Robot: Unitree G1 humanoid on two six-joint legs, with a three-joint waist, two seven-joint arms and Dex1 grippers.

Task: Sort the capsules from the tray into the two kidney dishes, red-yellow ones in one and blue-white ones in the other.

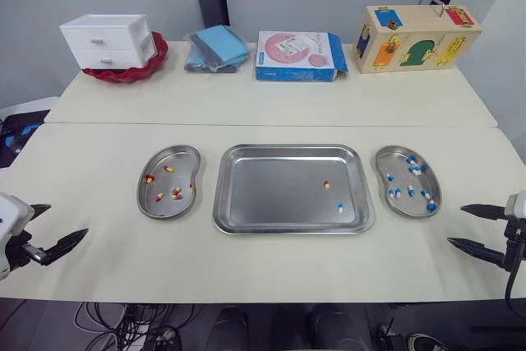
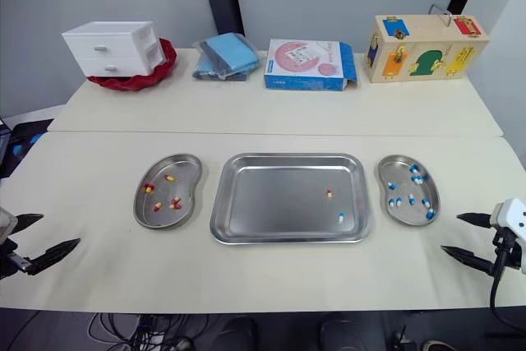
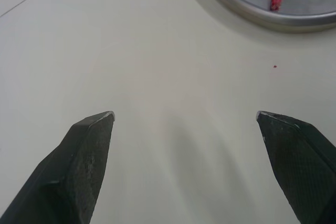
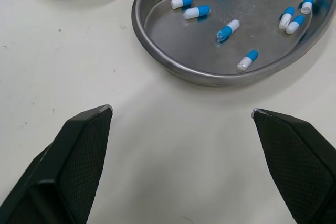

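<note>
— Steel tray (image 1: 263,195) is carrying a red-yellow capsule (image 1: 326,184) and blue-white capsule (image 1: 340,208) toward three o'clock.
— Light, slick, crushable, I'm guessing; worth pinching mid-body. Left gripper (image 1: 69,219) and right gripper (image 1: 454,225) are gaping, empty.

readable text: none
blue and pink box (image 1: 297,55): printing on its top, too small to make out

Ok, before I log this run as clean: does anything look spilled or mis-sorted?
Nothing stands out. The left dish holds only red-yellow capsules, the right dish only blue-white capsules, and none lie on the table. Two unsorted capsules lie in the tray.
</note>
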